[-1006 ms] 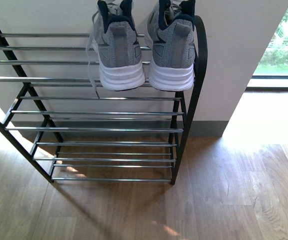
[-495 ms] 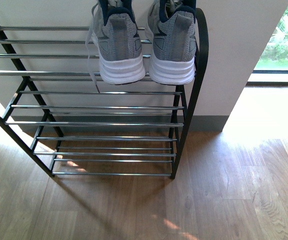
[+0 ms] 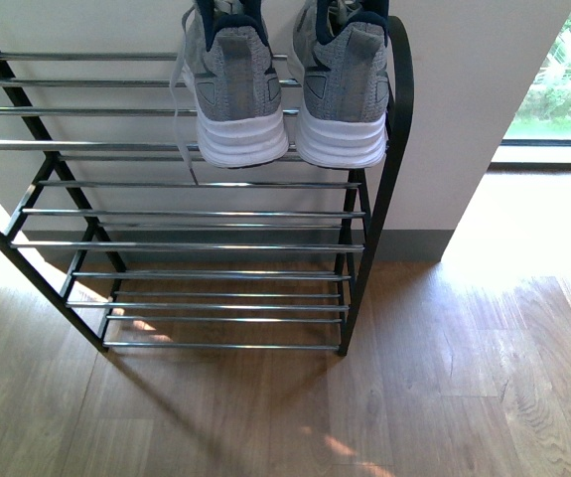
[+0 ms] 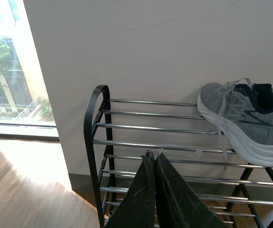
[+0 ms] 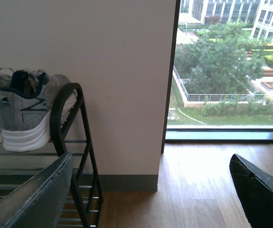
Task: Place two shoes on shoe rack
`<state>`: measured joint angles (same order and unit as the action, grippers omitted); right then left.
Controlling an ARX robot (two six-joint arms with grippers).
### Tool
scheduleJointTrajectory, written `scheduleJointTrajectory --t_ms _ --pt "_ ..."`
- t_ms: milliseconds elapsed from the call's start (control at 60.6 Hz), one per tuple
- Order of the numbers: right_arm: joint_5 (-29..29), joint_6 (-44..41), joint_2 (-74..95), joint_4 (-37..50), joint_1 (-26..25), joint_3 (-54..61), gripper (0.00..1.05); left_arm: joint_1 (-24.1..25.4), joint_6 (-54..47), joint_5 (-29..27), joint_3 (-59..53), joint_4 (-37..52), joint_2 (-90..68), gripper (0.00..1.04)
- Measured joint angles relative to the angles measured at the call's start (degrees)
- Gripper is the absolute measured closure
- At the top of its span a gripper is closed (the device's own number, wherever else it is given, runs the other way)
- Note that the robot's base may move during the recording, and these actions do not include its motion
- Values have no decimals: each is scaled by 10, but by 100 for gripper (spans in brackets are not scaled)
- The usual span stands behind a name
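Note:
Two grey knit sneakers with white soles stand side by side, heels toward me, on the top tier of the shoe rack at its right end: the left shoe and the right shoe. One shoe shows in the left wrist view, both in the right wrist view. My left gripper is shut and empty, back from the rack. My right gripper is wide open and empty, beside the rack's right end. Neither gripper shows in the front view.
The rack stands against a white wall on a wood floor. Its lower tiers and the left part of the top tier hold nothing. A window lies to the right of the wall; another window shows in the left wrist view.
The front view shifted slightly between one second ago and half a second ago, the rack and shoes sitting a little higher in frame. Since then nothing in the front view has moved.

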<state>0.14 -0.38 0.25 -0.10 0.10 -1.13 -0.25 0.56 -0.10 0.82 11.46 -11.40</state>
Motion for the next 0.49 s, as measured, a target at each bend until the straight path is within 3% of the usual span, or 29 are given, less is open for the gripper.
scheduleJointTrajectory --t_ms 132,198,429,495 --pt "0 0 0 0 0 0 9 0 0 0 0 -28 27 104" --pt "0 0 0 0 0 0 9 0 0 0 0 -107 90 104" --pt "0 0 0 0 0 0 9 0 0 0 0 -115 104 104" --pt "0 0 0 0 0 0 9 0 0 0 0 -115 105 95"
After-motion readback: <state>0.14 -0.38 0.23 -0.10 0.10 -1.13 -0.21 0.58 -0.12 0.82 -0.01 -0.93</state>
